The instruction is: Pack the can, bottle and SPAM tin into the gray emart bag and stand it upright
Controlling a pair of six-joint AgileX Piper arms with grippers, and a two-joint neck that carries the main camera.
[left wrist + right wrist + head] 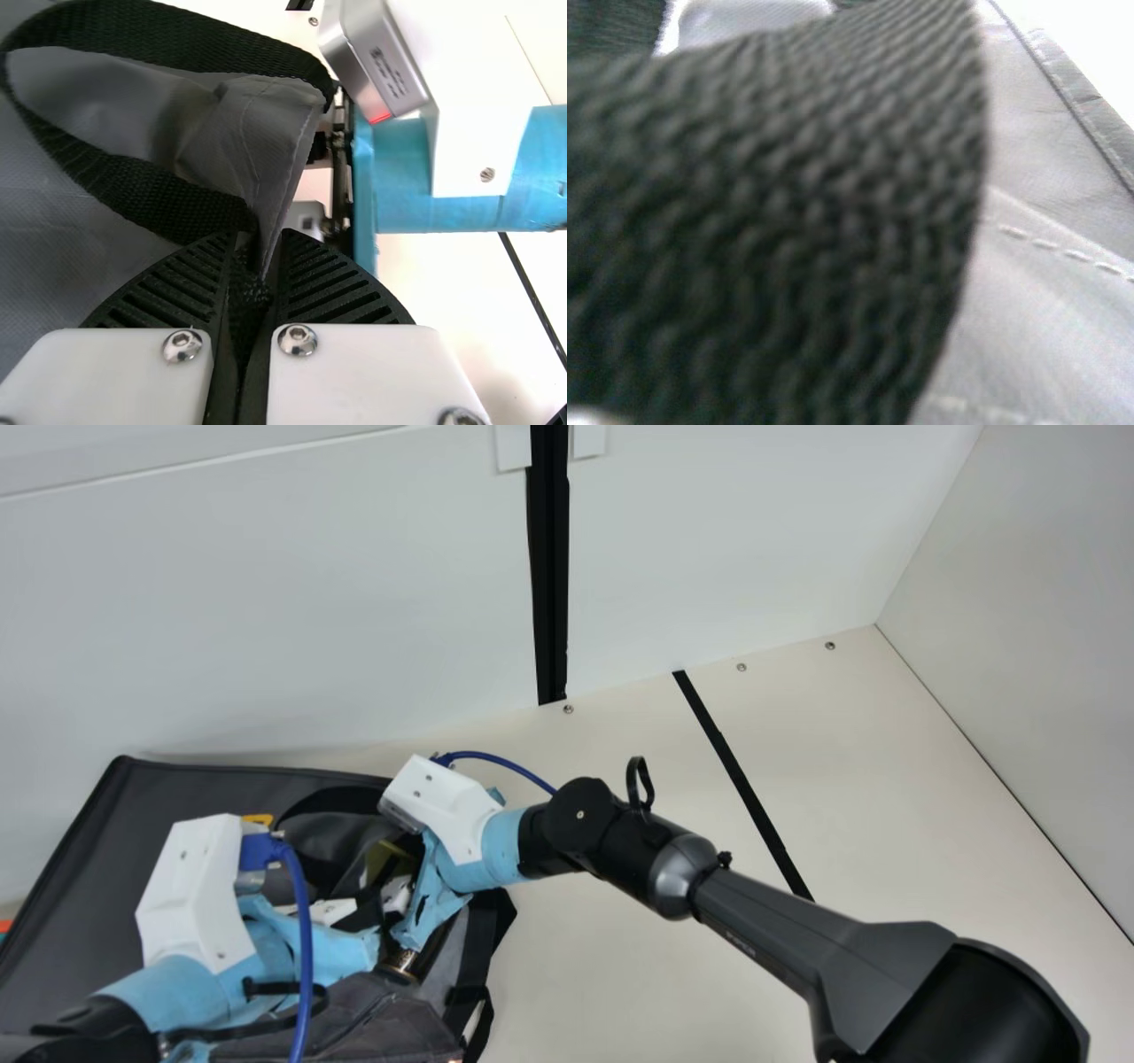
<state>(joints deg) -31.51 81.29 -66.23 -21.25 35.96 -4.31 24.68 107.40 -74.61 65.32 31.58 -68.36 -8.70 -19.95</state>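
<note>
The left pincer clamps the black woven strap and edge of the gray fabric bag — probably bracing it (right pincer nearby; grip unclear).

The gray emart bag (black-strapped) sags on the table.

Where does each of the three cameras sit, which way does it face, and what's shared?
Main view: on the neck, looking down across the table; left arm and right arm reach in.
Left wrist view: on the left arm, facing out past the left gripper, shut on black strap, towards the right arm.
Right wrist view: on the right arm, facing webbing and gray fabric up close.
Shared: main and left wrist views show the right arm's white housing.
</note>
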